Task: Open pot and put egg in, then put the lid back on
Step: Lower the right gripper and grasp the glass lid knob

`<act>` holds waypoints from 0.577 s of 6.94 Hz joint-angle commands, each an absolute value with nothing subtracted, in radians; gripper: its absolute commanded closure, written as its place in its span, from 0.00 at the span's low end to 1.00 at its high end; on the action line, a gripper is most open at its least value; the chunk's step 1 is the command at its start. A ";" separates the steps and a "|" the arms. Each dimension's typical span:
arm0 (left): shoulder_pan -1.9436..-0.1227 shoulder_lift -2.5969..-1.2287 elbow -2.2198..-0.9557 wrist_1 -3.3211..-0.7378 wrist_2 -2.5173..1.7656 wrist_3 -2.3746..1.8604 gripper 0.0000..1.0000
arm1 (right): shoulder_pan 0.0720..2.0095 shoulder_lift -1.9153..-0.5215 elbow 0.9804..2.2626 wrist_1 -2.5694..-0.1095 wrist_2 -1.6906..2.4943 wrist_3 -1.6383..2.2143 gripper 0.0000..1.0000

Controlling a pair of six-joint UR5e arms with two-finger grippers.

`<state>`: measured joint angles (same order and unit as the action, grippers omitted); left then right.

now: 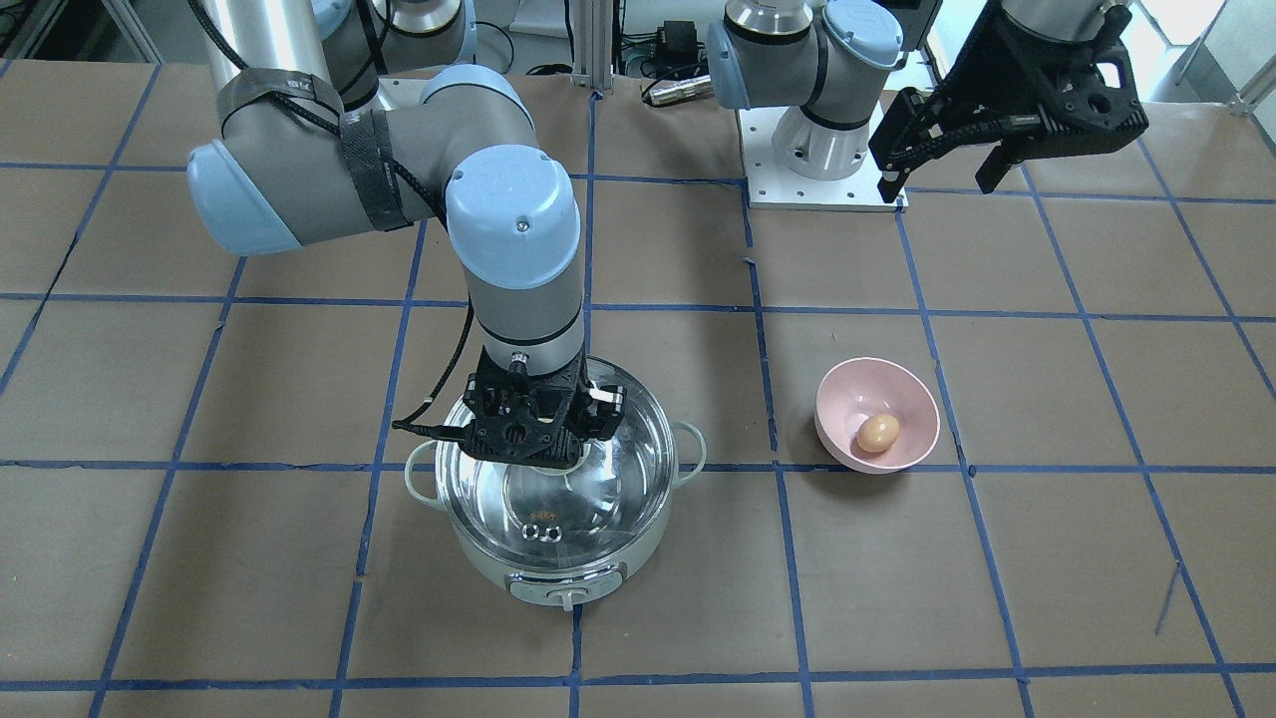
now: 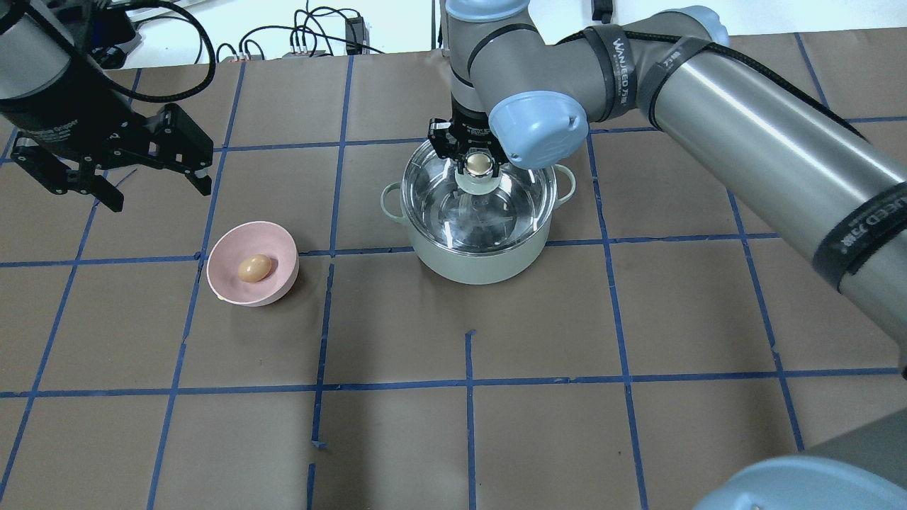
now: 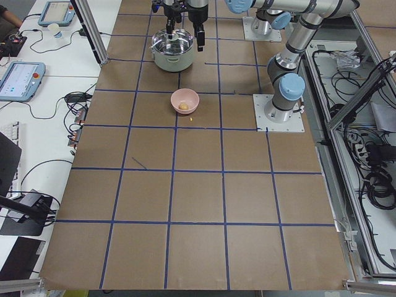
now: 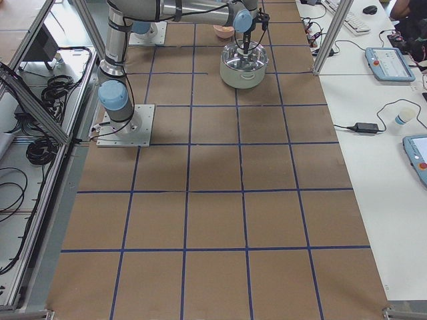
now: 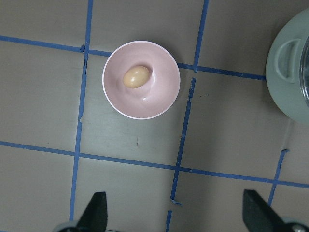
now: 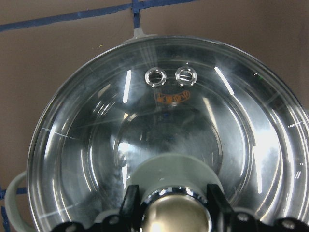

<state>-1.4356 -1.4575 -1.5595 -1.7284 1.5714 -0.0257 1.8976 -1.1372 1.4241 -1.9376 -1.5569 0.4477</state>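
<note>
Right tool [image 2: 479, 166] is hanging straight down over the pot [image 2: 482, 262], its two black fingers closing around opposite sides of the lid's knob [image 6: 176, 220], but it is not yet gripping the lid [image 6: 164, 125]. The lid is sitting on the pot's rim: a clear glass dome, streaked with glare, showing the shiny steel inside through it. Two small metal-ringed vent holes [image 6: 156, 76] are lying side by side near its edge, with a small orange mark [image 6: 172, 97] just beside them. The knob is showing a rounded, glossy beige top on a pale green collar. The pot itself is round and smooth, pale mint green, with a small loop handle [image 2: 388, 200] sticking out at each side and a white dial [image 1: 566, 596] set low on the wall that faces away from the robot. The egg [image 2: 254, 268], light brown, oval and matte, is resting in the bottom of a smooth pink bowl [image 2: 280, 287], which is standing well apart from the pot, on the robot's left. Left tool [image 2: 156, 193] is hovering above the desk [image 2: 638, 319], back from the bowl toward the robot, its fingers spread wide and holding nothing. The desk is wearing a flat brown paper-like cover, crossed by blue tape lines making a grid of squares.
</note>
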 commanded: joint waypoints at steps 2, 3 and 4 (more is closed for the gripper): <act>-1.427 -1.469 -1.606 -1.621 1.572 -0.020 0.00 | 1.898 -1.141 1.424 -1.937 -1.557 0.448 0.91; -1.422 -1.471 -1.647 -1.556 1.574 -0.006 0.00 | 1.898 -1.155 1.404 -1.931 -1.557 0.451 0.91; -1.420 -1.474 -1.687 -1.502 1.575 0.027 0.00 | 1.898 -1.222 1.363 -1.890 -1.557 0.453 0.91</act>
